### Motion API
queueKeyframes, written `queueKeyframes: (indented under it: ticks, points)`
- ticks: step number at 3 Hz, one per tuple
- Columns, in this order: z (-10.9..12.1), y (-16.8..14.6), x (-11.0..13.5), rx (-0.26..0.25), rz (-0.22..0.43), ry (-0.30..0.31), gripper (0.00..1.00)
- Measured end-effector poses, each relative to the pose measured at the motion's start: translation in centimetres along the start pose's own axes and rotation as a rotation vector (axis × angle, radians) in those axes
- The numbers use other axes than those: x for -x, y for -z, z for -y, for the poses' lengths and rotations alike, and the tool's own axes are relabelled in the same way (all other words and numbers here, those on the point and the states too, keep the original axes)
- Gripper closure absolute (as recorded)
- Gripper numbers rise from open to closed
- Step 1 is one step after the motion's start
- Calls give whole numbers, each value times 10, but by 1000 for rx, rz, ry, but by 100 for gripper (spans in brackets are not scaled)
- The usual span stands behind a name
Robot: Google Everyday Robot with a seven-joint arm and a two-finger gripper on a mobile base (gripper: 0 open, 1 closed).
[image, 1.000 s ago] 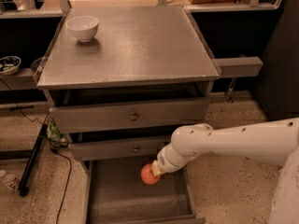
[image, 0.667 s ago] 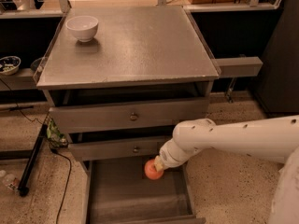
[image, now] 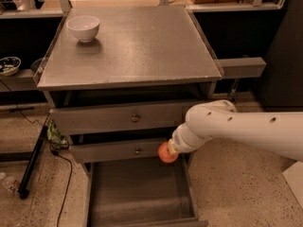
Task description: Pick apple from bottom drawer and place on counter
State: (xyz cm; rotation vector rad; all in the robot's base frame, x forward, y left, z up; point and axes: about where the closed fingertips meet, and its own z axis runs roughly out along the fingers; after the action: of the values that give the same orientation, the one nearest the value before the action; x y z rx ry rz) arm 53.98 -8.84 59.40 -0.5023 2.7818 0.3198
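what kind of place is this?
Probably a lab or test kitchen: metal counter with drawers, white bowl on it, speckled floor. Gripper holds the apple over the open bottom drawer.

I note a speckled beige floor (image: 236, 183), a black cable (image: 67, 183) trailing across it at left, a grey side ledge (image: 242, 67) at right, dark shelving (image: 21, 82) behind. The end effector (image: 173, 148) sits before the lower knobbed drawer (image: 118, 150).

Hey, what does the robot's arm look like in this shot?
The arm is a smooth white tube with rounded joints and a few small dark round holes along its shell. No cables show. The gripper at its tip, against the apple in front of the lower knobbed drawer, is mostly hidden.
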Motion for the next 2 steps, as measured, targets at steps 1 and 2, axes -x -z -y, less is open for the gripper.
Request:
queueKeyframes:
  ticks: [1,2]
  points:
    - [14,38,24,-38,69,-33,100]
    - [17,46,23,-47,73,-31,100]
